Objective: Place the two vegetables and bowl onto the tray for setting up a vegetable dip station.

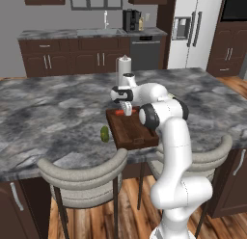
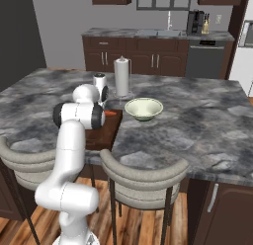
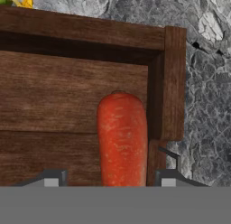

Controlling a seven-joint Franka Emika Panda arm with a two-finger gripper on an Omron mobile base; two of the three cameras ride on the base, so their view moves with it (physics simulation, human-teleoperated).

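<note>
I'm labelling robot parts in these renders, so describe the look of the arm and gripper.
The arm is glossy white, built of rounded tubular segments with dark grey bands at the joints. No cables or markings show. The gripper has two small grey fingertips with angular, stepped edges.

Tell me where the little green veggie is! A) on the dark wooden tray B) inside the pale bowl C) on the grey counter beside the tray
C: the small oval green vegetable lies on the grey marbled counter, just outside the rectangular dark brown wooden tray.
</note>
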